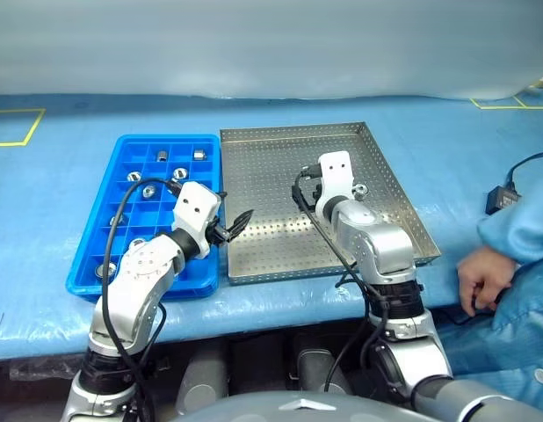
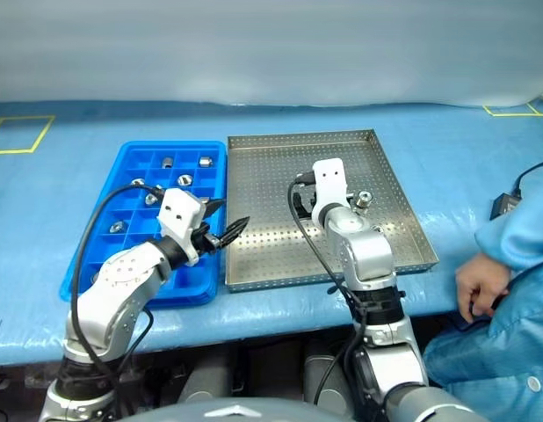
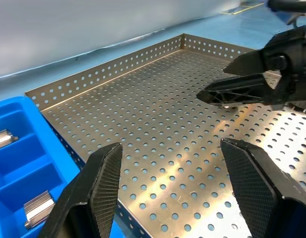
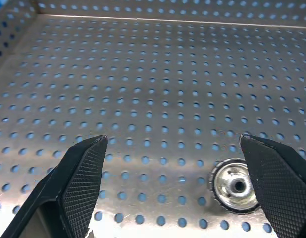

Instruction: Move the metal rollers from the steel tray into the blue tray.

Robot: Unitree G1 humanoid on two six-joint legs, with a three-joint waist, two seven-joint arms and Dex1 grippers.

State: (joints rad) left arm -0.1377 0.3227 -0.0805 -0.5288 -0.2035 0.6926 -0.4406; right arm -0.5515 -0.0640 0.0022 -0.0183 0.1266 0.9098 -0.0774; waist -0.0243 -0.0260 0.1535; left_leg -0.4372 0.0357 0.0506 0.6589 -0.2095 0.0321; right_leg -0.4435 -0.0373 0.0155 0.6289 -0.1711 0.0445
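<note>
Nearest the robot, a person's hand (image 1: 482,280) rests on the blue surface (image 1: 43,229) at the right edge. Just beyond, the left pincer (image 1: 239,221) hangs over the steel tray's (image 1: 280,268) near left corner, beside the blue tray (image 1: 122,286), its fingers (image 3: 101,181) apart and holding nothing. The right pincer (image 4: 185,183) reaches further into the steel tray, jaws spread wide and empty, angled down at the floor.

One metal roller (image 4: 234,185) lies on the perforated floor on the tray's right side, just inside the right pincer's right finger (image 4: 281,178) and not yet gripped. No other roller can be made out on the steel floor.

Farther left, the blue tray already holds many metal rollers (image 1: 149,190) in separate compartments, from the near row to the far one. The task looks nearly done: this last visible roller needs grasping and carrying across.
</note>
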